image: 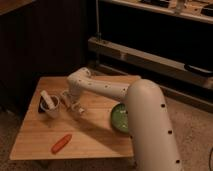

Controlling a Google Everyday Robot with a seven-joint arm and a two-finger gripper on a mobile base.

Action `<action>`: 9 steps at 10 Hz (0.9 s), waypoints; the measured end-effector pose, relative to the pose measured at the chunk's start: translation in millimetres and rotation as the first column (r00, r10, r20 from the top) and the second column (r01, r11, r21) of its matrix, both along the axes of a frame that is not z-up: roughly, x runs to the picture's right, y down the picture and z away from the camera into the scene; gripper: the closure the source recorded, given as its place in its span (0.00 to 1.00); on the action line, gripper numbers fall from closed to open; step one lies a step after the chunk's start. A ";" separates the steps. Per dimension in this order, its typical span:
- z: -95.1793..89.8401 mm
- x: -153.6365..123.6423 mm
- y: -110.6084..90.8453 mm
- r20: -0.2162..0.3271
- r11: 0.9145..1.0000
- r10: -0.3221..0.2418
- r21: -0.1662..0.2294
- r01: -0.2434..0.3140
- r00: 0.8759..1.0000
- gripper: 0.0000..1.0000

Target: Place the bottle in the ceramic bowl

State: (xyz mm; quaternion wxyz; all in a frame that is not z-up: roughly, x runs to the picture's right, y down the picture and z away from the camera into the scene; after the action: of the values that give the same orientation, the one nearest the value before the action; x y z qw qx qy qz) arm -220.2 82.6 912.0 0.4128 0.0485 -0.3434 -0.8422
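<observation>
The end effector (75,105) is held low over the surface (95,136), just beside the cup (51,106), and is pinched shut, empty. The bowl (118,120) is set well apart, partly hidden by the arm (146,115).

The gripper (73,103), closed tight, sat just beside the white cup (51,106). Bare tabletop (95,131) lay between it and the ceramic bowl (118,119), which the arm (146,112) overhung.

Dim room: wooden table (31,136), dark shelving (150,56)
</observation>
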 end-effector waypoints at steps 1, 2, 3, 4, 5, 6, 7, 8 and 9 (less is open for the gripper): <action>-4.6 3.9 0.4 -0.007 1.000 -0.005 -0.006 0.005 1.000 0.98; -9.0 4.4 -2.9 -0.006 1.000 0.000 -0.003 0.000 1.000 0.98; -10.2 4.5 -2.8 -0.005 1.000 0.001 -0.003 -0.001 1.000 0.98; -11.8 3.5 -3.4 -0.004 1.000 0.002 -0.003 -0.002 1.000 0.98; -12.3 4.3 -2.5 -0.005 1.000 0.001 -0.004 -0.001 1.000 0.98; -14.8 5.0 -3.1 -0.007 1.000 0.001 -0.003 -0.001 1.000 0.98; -18.1 5.4 -4.8 -0.008 1.000 0.003 -0.003 -0.003 1.000 0.98; -19.9 6.4 -4.2 -0.010 1.000 0.003 -0.004 -0.003 1.000 0.98; -21.9 5.9 -5.0 -0.009 1.000 0.005 -0.002 -0.005 1.000 0.98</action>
State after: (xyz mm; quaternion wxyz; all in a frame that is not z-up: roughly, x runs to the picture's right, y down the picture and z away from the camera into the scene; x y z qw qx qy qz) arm -214.2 77.6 890.1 0.4164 0.0449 -0.3423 -0.8411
